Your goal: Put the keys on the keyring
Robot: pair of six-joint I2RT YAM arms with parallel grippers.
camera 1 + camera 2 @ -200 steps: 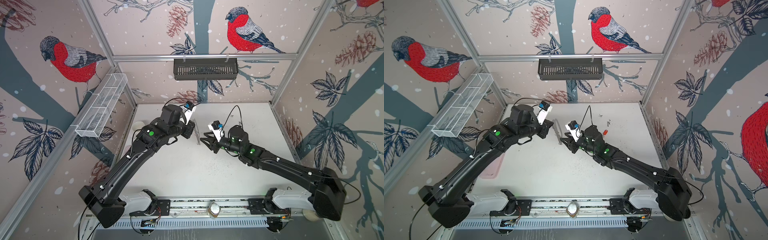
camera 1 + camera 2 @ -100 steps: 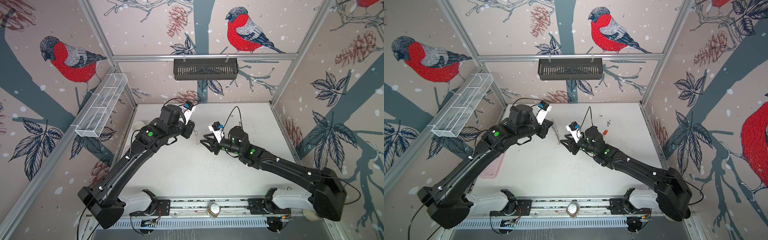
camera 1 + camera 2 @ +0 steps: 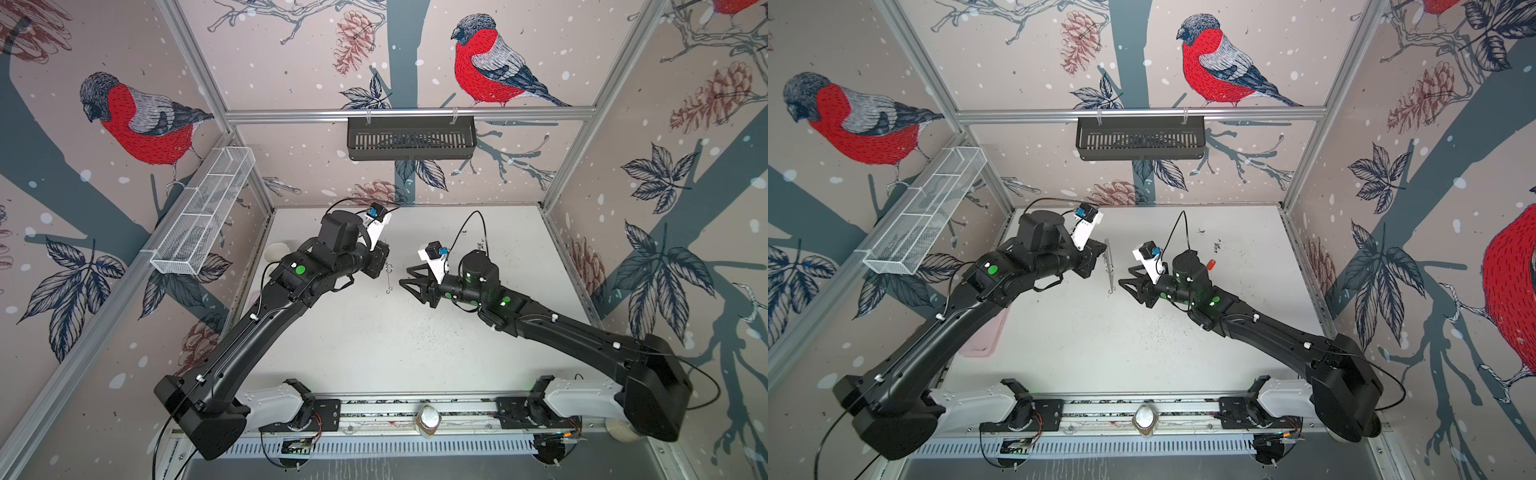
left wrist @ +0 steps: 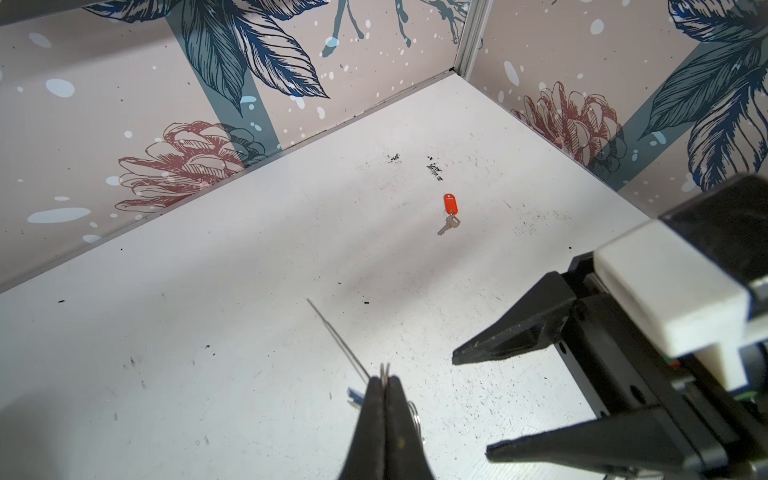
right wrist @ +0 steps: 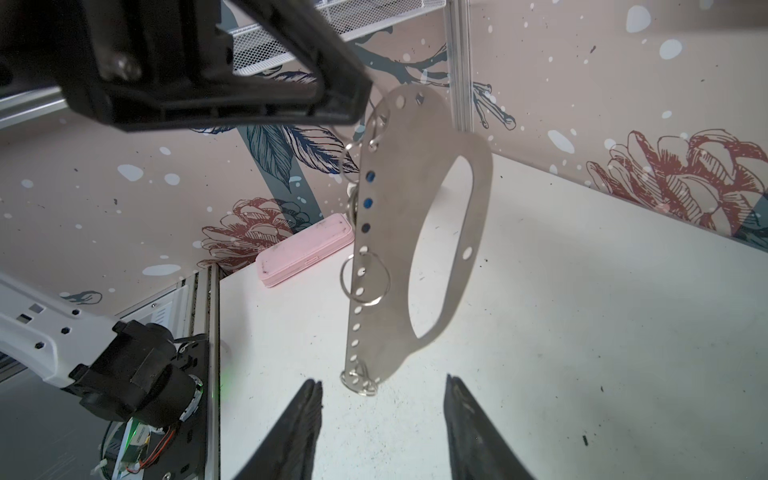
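Note:
The keyring (image 5: 415, 199), a flat grey metal plate with a long slot and silver loops along one edge, hangs above the table, edge-on in both top views (image 3: 388, 272) (image 3: 1109, 266). My left gripper (image 4: 384, 380) (image 3: 383, 262) is shut on its top end. Something blue (image 4: 353, 397) shows behind the plate. My right gripper (image 5: 382, 382) (image 3: 415, 293) (image 3: 1133, 294) is open and empty, its fingertips just short of the plate's lower end. One of the keys (image 4: 449, 224), silver with a red tag (image 4: 449, 205) (image 3: 1212, 264), lies on the table behind the right arm.
A pink case (image 5: 305, 253) (image 3: 984, 336) lies at the table's left edge under the left arm. A black basket (image 3: 411, 137) hangs on the back wall and a wire basket (image 3: 203, 212) on the left wall. A small jar (image 3: 428, 419) stands on the front rail.
The right gripper's jaws have spread wider. Both arms have stayed nearly where they were, with the keyring still hanging from the left gripper.

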